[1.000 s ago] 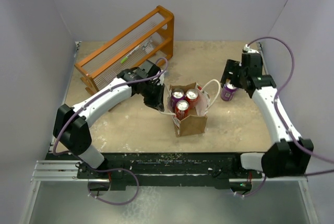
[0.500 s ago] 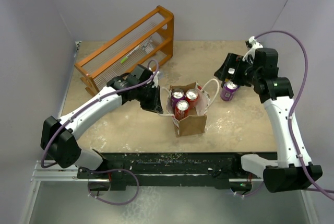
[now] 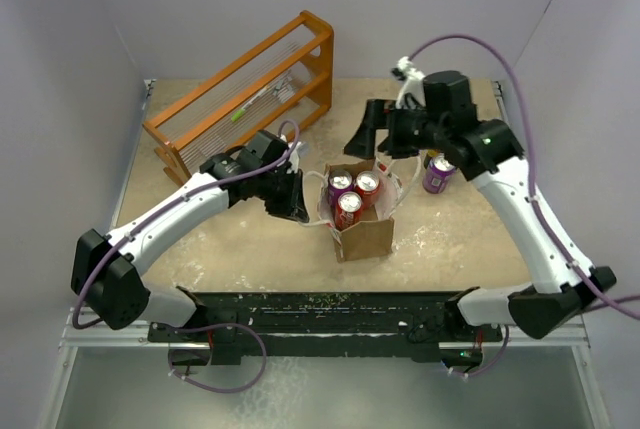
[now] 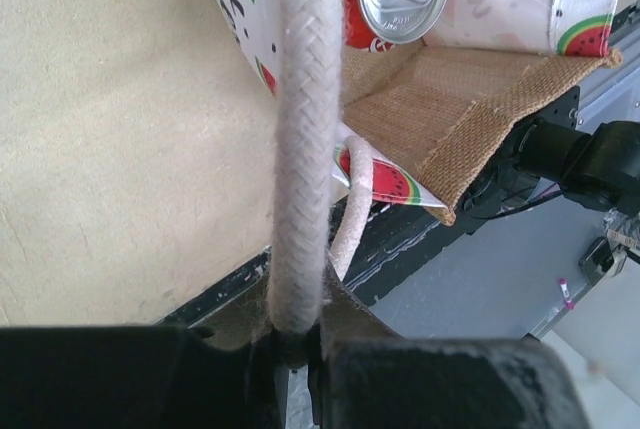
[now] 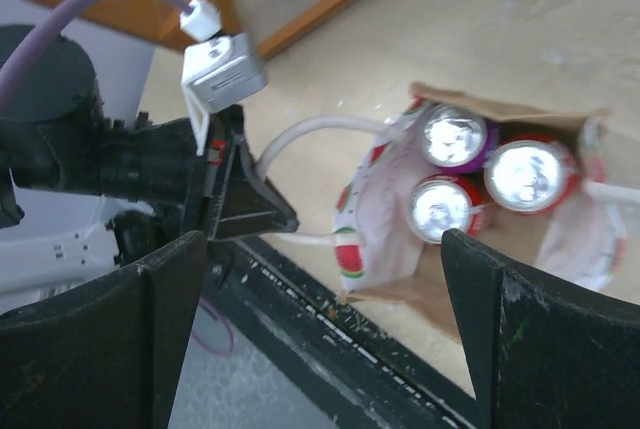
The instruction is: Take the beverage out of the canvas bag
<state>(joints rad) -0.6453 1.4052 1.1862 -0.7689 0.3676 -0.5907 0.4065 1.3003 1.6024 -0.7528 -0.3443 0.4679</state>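
Pinching the white rope handle (image 4: pixel 300 129) of the canvas bag (image 3: pixel 365 237), my left end effector (image 4: pixel 297 341) has its fingers pressed onto the cord. My own black fingers fill the bottom of the left wrist view, and only one silver can top shows there, cut by the upper edge. The bag stands upright near the middle of the table (image 3: pixel 450 239), in front of the orange rack (image 3: pixel 250 89), with three cans (image 3: pixel 348 203) upright inside. My right end effector (image 5: pixel 318 329) hovers over the bag's far side, fingers spread wide with nothing between them; they appear only as blurred dark shapes in its wrist view. Glare there whitens the can tops. A purple can (image 3: pixel 437 174) and another right behind it stand on the table beside the bag, partly hidden by my right arm.
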